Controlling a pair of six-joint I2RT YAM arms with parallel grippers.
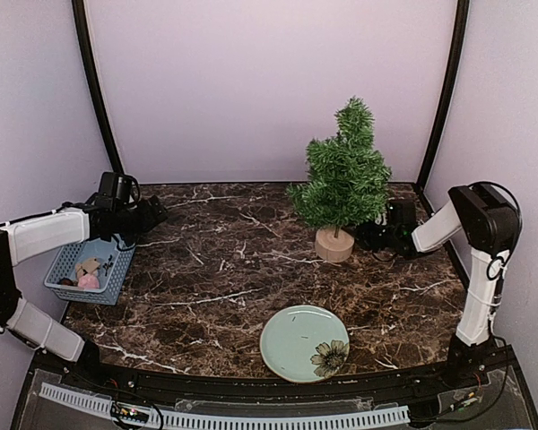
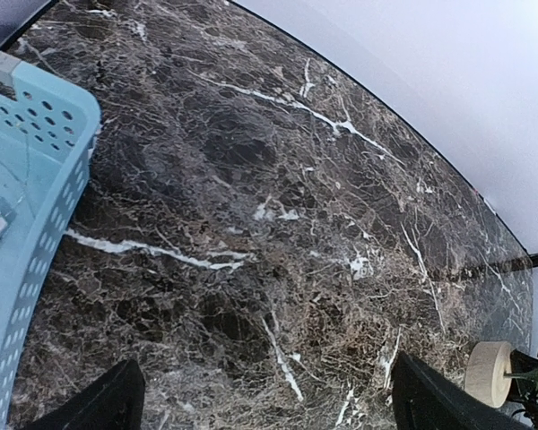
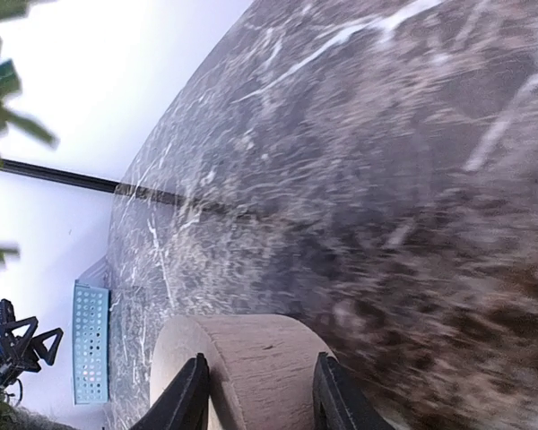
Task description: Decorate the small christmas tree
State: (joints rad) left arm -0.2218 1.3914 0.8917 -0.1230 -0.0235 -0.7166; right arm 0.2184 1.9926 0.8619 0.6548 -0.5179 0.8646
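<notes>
Right arm is folded low with its forearm reaching left. The right gripper (image 3: pixel 262 394) is half-open and straddles the wood stump of the small christmas tree (image 1: pixel 345 175); can't tell if the pads bite. Tree stands upright right of the table's centre, long axis vertical, tip up. Left gripper (image 2: pixel 269 408) hangs by the blue basket (image 1: pixel 67 269), jaws spread wide, holding nothing.
</notes>
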